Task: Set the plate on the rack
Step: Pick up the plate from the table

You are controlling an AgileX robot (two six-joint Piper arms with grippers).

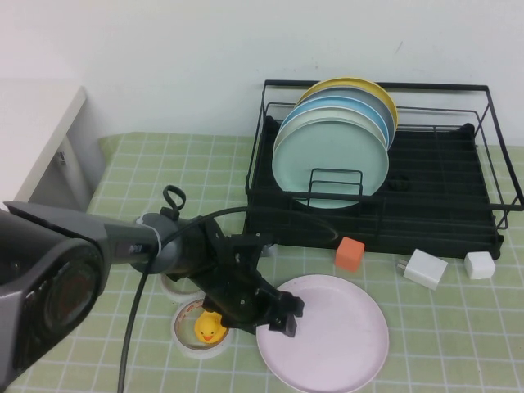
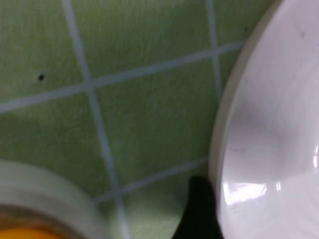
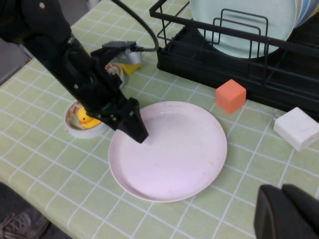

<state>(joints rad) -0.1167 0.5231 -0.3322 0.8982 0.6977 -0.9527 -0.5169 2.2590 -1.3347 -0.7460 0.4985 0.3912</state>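
We had barely begun: the plate (image 1: 323, 332) lay flat near the surface's front edge, the left gripper (image 1: 281, 314) open at its rim, rack (image 1: 458, 214) waiting, right gripper (image 3: 286, 211) apart, jaws together.

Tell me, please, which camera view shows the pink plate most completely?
The right wrist view: the whole plate lies flat on the table, the left gripper at its rim. The high view shows it too, partly covered by that gripper. The left wrist view catches only a rim section. The right gripper hovers nearby.
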